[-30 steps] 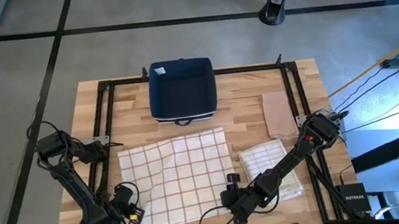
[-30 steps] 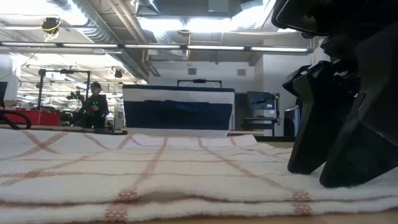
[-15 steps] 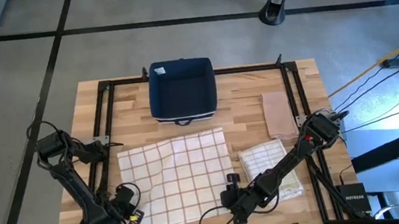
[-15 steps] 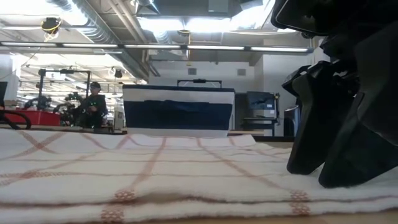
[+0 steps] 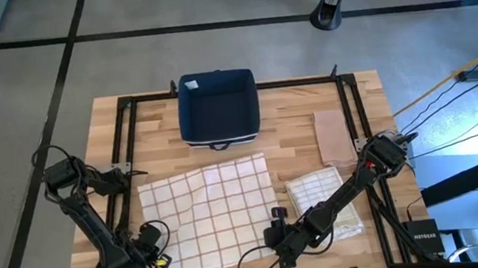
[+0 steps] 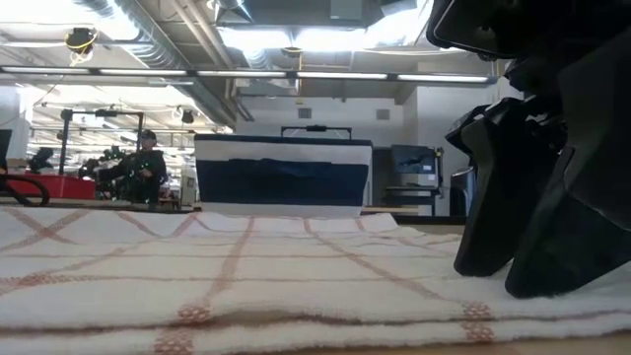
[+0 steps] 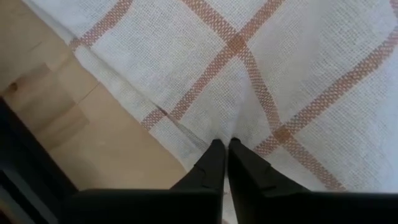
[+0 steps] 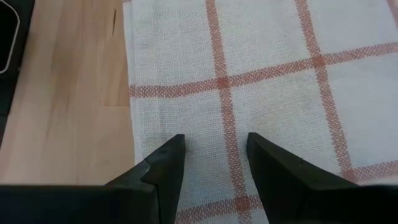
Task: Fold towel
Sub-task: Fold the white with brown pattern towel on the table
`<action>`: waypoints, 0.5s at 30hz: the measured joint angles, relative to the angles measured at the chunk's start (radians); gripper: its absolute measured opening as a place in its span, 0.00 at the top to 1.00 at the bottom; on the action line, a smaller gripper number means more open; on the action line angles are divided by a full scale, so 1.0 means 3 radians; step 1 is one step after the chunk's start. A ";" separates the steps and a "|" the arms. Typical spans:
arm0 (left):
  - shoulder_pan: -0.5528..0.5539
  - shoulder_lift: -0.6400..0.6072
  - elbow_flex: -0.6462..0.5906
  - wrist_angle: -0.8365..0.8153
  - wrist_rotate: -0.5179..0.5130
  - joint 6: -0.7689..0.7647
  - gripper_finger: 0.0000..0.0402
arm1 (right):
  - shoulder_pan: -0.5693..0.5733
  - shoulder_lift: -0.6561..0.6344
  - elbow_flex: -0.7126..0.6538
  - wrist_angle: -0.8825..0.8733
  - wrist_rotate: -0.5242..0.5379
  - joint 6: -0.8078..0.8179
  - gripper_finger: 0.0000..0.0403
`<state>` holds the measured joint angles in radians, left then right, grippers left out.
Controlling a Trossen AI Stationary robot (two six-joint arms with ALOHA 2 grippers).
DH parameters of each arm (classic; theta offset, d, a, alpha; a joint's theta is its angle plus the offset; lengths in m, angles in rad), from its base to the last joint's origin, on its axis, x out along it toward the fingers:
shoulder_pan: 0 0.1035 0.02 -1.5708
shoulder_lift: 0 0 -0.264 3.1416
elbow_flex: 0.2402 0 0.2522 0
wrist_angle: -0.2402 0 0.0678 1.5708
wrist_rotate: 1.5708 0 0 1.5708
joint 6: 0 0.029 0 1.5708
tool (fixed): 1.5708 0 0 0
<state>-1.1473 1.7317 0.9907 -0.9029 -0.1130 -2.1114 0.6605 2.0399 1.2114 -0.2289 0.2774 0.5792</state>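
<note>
Overhead and wrist views of the towel-folding station. The checked towel (image 5: 205, 213), white with red-brown grid lines, is spread flat on the near half of the wooden tabletop (image 5: 296, 118), between the two arms. The left end effector (image 7: 225, 147) is set at the towel's near left corner; its fingers (image 7: 212, 163) are pressed together, with the cloth at the hem pinched and puckered between their tips. The right end effector (image 8: 212, 152) is lowered onto the towel close to its near right edge; its fingers (image 8: 166, 158) are held apart at a moderate width, resting on the cloth with nothing gripped between them. In the low view the right end effector is seen as a dark mass at the right, standing on the towel's surface.

Just right of the spread towel, a second, folded towel (image 5: 323, 198) is laid on the tabletop, partly covered by the right arm. Farther off and to the right, a tan folded cloth (image 5: 333, 136) is placed. At the far middle of the tabletop a dark blue bin (image 5: 218, 107) is positioned, well apart from the spread towel. In the room beyond the tabletop, a person (image 6: 146, 166) is visible at the far left of the low view.
</note>
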 joint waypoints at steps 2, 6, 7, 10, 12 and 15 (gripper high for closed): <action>-0.0014 0.0000 0.0003 -0.0009 0.0032 -0.0001 0.98 | 0.0001 0.0000 0.0001 -0.0051 -0.0011 0.0043 0.56; -0.0047 0.0000 0.0008 -0.0012 0.0078 0.0041 0.97 | 0.0001 -0.0006 0.0005 -0.0187 -0.0042 0.0073 0.56; -0.0054 0.0000 0.0010 -0.0003 0.0094 0.0081 0.97 | 0.0001 -0.0009 0.0006 -0.0240 -0.0053 0.0101 0.56; -0.0063 0.0000 0.0011 0.0017 0.0118 0.0166 0.97 | 0.0000 -0.0013 0.0007 -0.0406 -0.0081 0.0205 0.56; -0.0065 0.0000 0.0011 0.0030 0.0125 0.0207 0.97 | 0.0000 -0.0012 0.0006 -0.0450 -0.0088 0.0234 0.56; -0.0069 0.0000 0.0008 0.0045 0.0133 0.0251 0.97 | 0.0000 -0.0011 0.0008 -0.0455 -0.0089 0.0235 0.56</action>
<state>-1.1679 1.7317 0.9932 -0.8893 -0.0731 -2.0361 0.6605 2.0365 1.2137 -0.3653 0.2508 0.6498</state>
